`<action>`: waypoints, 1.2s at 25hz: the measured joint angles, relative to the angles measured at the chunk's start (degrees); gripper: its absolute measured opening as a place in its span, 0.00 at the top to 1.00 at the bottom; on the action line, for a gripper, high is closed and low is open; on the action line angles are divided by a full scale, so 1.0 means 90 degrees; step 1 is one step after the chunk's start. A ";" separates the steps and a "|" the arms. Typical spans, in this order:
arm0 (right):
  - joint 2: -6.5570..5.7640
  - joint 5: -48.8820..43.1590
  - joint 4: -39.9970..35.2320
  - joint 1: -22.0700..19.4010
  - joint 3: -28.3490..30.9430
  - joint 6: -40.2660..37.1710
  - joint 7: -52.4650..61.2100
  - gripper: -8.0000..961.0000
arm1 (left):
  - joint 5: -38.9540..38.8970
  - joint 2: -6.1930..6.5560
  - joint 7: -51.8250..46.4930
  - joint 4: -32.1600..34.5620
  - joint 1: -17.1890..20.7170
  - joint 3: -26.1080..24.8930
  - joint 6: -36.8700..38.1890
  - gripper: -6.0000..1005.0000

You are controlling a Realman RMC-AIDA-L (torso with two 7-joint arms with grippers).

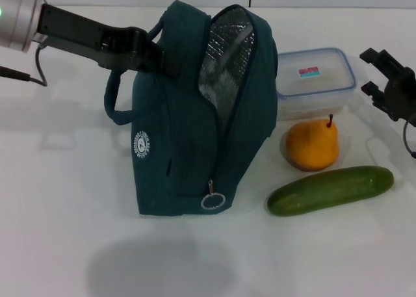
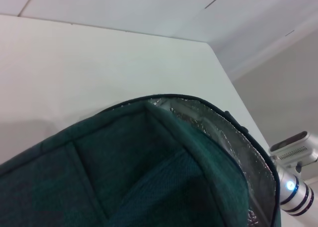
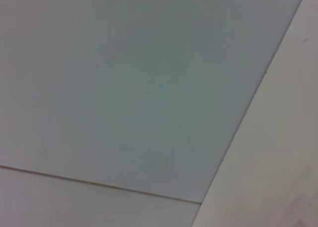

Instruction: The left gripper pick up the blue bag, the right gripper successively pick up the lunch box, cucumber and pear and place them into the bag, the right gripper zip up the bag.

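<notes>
Left gripper (image 1: 156,56) jaws clenched on the bag's side fabric, holding its mouth open for you. Right gripper (image 1: 380,73) jaws released, hovering at 3 o'clock of the box (image 1: 315,82).

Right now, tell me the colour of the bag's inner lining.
Silver foil; the lining of the blue bag shows best in the head view.

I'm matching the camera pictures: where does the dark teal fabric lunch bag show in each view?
Head view: dark teal fabric lunch bag stands centre, open.
Left wrist view: its top edge fills the lower frame.
Right wrist view: not in it.
Shared landmark: the silver foil lining.
</notes>
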 joint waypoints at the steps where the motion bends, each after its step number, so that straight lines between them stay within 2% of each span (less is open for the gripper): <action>1: 0.0000 -0.0006 0.0002 0.0031 -0.0007 0.0031 0.0017 0.11 | 0.0000 0.0000 0.0000 0.0000 0.0000 0.0000 0.0000 0.95; 10: 0.0003 -0.0042 0.0076 0.0411 -0.0044 0.0464 0.0071 0.12 | 0.0000 0.0035 0.0033 -0.0013 0.0003 -0.0001 0.0001 0.95; 30: 0.0002 -0.0122 -0.0002 0.0712 -0.0127 0.0723 0.0044 0.14 | -0.0004 0.0049 0.0153 -0.0013 0.0032 -0.0030 0.0001 0.95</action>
